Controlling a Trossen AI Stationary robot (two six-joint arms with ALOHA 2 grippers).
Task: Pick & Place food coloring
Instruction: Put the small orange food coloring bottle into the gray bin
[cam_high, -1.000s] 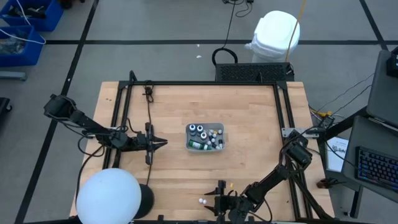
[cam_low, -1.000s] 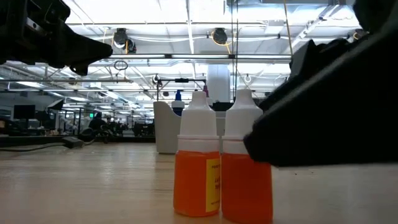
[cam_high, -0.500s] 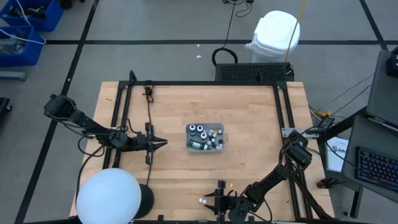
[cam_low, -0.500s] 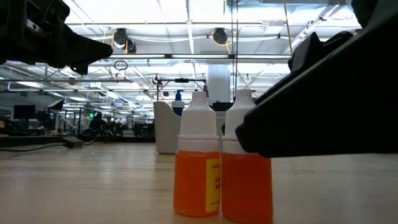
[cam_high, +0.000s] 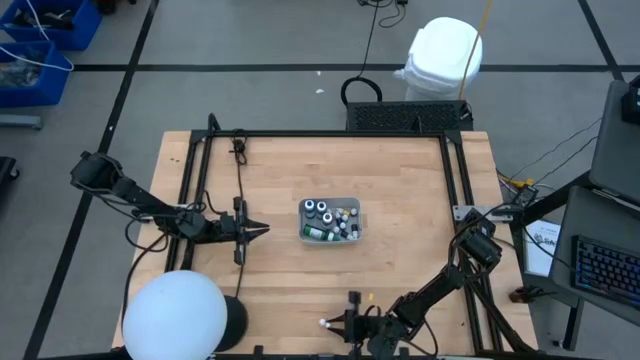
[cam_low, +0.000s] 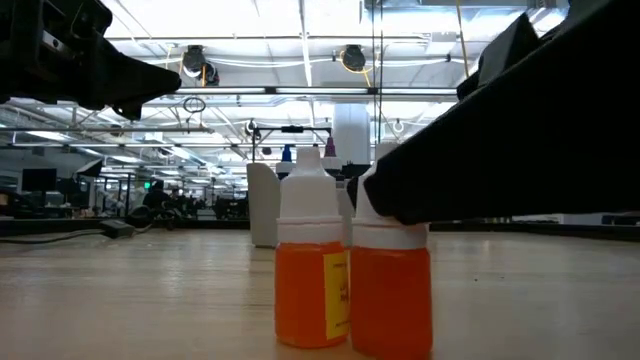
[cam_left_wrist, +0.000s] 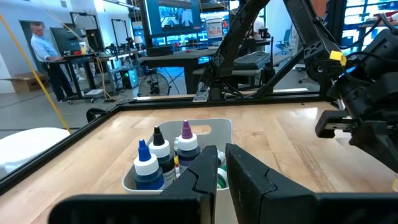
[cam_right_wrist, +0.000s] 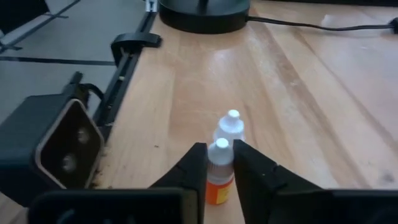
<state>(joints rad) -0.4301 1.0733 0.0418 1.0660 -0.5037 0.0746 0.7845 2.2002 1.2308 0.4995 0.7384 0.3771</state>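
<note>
Two small orange food coloring bottles with white caps stand side by side near the table's front edge. My right gripper (cam_right_wrist: 219, 155) is shut on the nearer one (cam_right_wrist: 218, 182), which shows on the right in the low view (cam_low: 390, 300). The other bottle (cam_low: 308, 290) stands on its base right beside it (cam_right_wrist: 230, 126). At mid-table a translucent tray (cam_high: 356, 232) holds several more food coloring bottles (cam_left_wrist: 157, 158). Left of the tray, my left gripper (cam_high: 262, 230) hovers shut and empty, pointing level at it. My right gripper pinches the orange bottle's white cap and neck (cam_right_wrist: 219, 151) between its two fingers. One dark finger (cam_low: 470, 170) lies against the cap. The fingers reach in from the table's right, slanting slightly downward. The bottle stands upright with its base on the table.
A black camera box (cam_right_wrist: 62, 149) sits at the front edge, left of the bottles. A white lamp dome (cam_high: 175, 315) on a black base stands at the front left. Black frame rails (cam_high: 200, 170) run along the table's left, far and right sides.
My right gripper has shut on the orange bottle's cap without shifting its place. Both orange bottles have slid a little toward the table's left and stay upright.
</note>
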